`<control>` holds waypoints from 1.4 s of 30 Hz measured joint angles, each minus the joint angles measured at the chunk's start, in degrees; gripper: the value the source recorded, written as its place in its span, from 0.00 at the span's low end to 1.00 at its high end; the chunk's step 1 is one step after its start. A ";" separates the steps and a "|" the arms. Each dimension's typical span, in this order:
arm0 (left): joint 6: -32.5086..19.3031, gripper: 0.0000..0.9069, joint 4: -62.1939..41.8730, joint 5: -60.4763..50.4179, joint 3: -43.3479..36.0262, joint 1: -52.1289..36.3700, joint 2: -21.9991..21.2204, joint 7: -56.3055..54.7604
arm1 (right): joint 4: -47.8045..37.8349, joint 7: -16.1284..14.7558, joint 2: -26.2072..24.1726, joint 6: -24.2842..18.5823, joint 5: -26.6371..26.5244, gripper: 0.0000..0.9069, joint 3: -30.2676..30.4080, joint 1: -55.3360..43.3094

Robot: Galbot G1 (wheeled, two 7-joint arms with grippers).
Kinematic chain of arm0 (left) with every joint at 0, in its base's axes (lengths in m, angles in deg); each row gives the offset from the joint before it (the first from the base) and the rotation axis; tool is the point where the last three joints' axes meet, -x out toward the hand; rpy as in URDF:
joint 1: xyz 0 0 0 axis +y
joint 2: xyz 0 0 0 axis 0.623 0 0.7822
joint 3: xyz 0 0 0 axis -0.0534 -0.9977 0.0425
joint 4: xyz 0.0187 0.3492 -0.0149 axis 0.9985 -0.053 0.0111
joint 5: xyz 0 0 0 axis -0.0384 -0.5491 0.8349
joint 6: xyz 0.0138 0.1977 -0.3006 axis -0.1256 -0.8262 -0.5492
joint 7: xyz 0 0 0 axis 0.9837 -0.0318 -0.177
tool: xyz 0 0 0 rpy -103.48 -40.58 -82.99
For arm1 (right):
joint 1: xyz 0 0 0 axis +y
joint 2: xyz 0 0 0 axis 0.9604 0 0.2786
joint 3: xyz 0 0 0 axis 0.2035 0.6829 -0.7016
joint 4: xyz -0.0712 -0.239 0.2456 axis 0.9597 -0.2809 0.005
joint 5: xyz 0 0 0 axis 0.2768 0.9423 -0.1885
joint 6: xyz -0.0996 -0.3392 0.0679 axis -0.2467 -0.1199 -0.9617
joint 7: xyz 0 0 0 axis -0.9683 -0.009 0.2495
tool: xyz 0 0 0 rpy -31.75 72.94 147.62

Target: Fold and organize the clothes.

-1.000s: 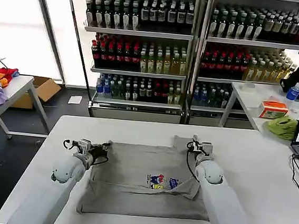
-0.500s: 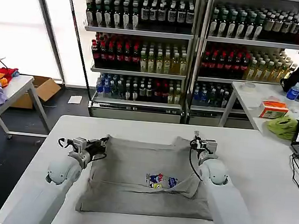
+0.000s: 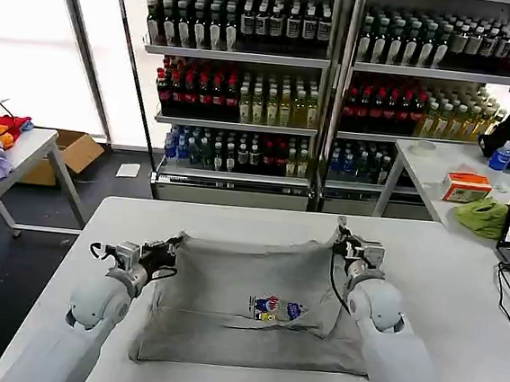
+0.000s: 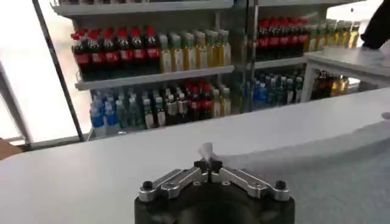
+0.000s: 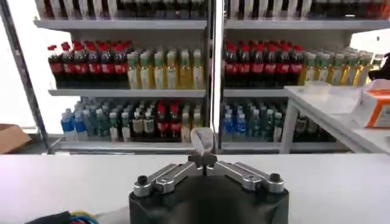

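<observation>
A: Quick status?

B: Grey T-shirt (image 3: pixel 253 304) lies on the white worktop (image 3: pixel 444 290), chest print (image 3: pixel 269 308) facing up, lower part lying in a fold under the print. My left tool (image 3: pixel 160 252) pinches the far left corner of the shirt; my right tool (image 3: pixel 351 247) pinches the far right corner. The far edge runs nearly straight between them.

A: Fingers confirmed?

B: Yes. In the left wrist view my left tool (image 4: pixel 208 164) is pressed together on a small tuft of fabric. Same for my right tool (image 5: pixel 203 159), a nub of cloth sticks out above the tips.

A: Risks?

B: Thin grips. Only a little cloth is in each pinch, so it looks like a corner could slip out if I pull the two apart harder or lift fast. If one side drops, the fold goes crooked. Also, moving the arms unevenly would skew the edge and bunch the fabric near the print. The right sleeve area (image 3: pixel 328 320) already looks rumpled, that could carry into the fold.

A: Stage?

B: Mid-fold, I judge. Not organized yet.
</observation>
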 measured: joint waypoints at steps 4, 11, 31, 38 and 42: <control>-0.27 0.01 2.48 -0.46 0.89 2.52 0.51 0.09 | 4.04 0.66 -0.10 0.14 0.26 0.00 -1.47 4.29; -0.36 0.00 7.02 -1.57 2.51 7.70 0.57 0.22 | 10.55 1.96 -0.25 0.12 0.73 0.00 -4.46 12.65; -1.65 0.01 15.85 -5.91 7.53 22.65 -0.11 1.72 | 21.43 4.39 -0.18 -1.24 4.02 0.00 -7.55 30.00; -1.90 0.03 17.47 -7.02 8.60 26.30 -0.42 2.19 | 22.37 4.71 -0.35 -1.64 5.01 0.00 -7.99 33.35; -2.11 1.00 17.62 -7.72 8.81 27.36 -0.73 2.37 | 22.38 4.74 -0.18 -2.17 5.95 0.00 -7.55 34.62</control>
